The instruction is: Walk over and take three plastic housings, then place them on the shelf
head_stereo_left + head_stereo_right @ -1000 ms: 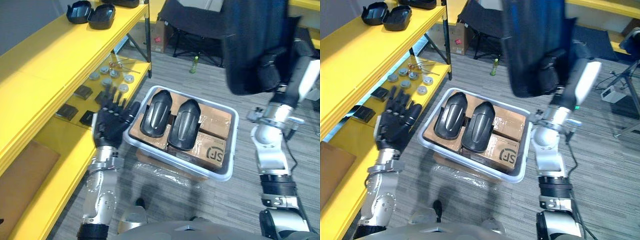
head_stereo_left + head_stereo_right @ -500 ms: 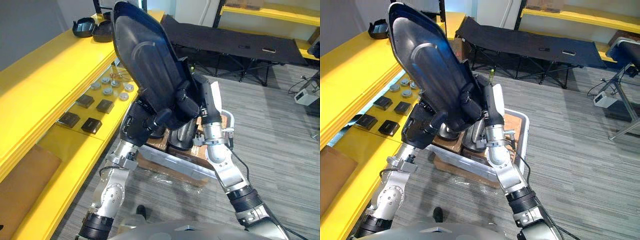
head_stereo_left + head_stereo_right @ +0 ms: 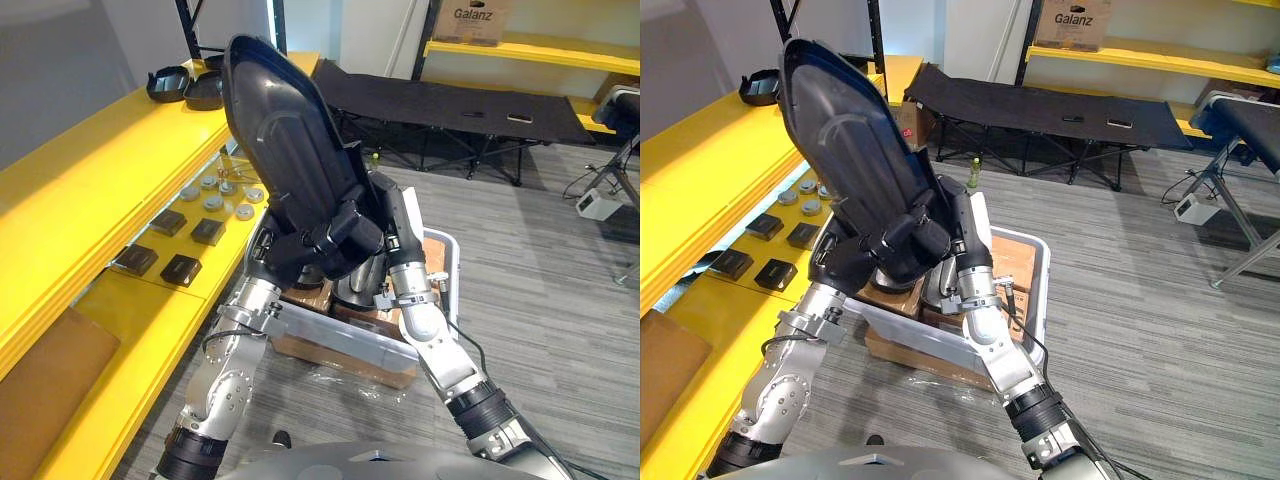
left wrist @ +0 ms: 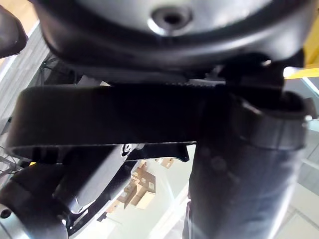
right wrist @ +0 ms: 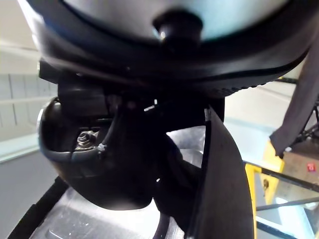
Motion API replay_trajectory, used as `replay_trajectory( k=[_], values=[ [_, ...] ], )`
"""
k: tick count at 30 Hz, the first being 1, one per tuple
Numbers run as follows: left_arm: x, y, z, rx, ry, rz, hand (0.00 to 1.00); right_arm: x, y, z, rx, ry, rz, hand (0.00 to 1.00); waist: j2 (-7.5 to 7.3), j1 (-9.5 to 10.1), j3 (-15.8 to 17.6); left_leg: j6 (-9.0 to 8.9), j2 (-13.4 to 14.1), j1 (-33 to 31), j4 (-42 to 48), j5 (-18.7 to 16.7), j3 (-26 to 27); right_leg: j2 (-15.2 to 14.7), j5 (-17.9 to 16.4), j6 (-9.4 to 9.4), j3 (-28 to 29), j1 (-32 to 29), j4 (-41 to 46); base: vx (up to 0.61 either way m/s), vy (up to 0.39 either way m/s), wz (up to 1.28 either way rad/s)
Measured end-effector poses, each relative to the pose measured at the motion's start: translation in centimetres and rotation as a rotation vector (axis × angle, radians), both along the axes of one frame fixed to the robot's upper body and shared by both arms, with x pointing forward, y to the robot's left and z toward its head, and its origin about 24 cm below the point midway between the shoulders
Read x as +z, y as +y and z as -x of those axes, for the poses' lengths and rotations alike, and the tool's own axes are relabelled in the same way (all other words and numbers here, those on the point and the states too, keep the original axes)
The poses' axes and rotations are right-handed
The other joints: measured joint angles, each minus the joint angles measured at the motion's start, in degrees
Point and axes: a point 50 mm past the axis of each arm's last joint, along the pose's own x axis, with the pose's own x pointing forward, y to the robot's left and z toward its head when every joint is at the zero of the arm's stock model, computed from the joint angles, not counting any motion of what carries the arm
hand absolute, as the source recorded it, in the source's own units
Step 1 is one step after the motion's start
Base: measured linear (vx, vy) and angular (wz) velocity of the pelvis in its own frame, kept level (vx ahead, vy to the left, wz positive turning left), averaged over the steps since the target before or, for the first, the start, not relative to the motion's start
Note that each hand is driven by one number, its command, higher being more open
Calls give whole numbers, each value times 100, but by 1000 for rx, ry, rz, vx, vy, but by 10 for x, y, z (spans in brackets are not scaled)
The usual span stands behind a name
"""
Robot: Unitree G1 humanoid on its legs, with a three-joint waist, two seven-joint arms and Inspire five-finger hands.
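Note:
A large black plastic housing stands upright in the air over the bin, its narrow end pointing up towards the shelf. My right hand is shut on its lower end, with fingers curled over the hollow inner face. My left hand sits low behind the same end, mostly hidden by the housing. Another black housing lies in the white bin, partly covered by my arms. Two more housings rest on top of the yellow shelf.
Cardboard boxes line the bin's floor. The lower shelf level holds small black square parts and round metal discs. A black folding cot stands behind the bin. Grey floor lies open to the right.
My right hand swung the housing from the upper right to the centre over the bin. My left hand moved from beside the bin to under the housing. The camera tilted up.

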Motion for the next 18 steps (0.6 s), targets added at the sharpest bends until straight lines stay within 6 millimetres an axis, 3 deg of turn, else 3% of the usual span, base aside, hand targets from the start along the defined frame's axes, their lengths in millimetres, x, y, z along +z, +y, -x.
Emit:
replay_trajectory(
  k=[12, 18],
  values=[
    [-14, 13, -6, 161, 152, -12, 0, -12, 7, 9, 4, 25, -8, 0, -40, 15, -44, -39, 69, -14, -5, 57, -61, 90, 0, -77, -71, 6, -89, -10, 0, 0],
    [-26, 19, -8, 171, 226, 51, 0, -17, 13, 14, 28, 42, -1, 0, -131, 28, -208, -41, 62, -55, -1, 63, -77, 106, 55, -51, -83, 9, -168, 12, 0, 0]
  ],
)
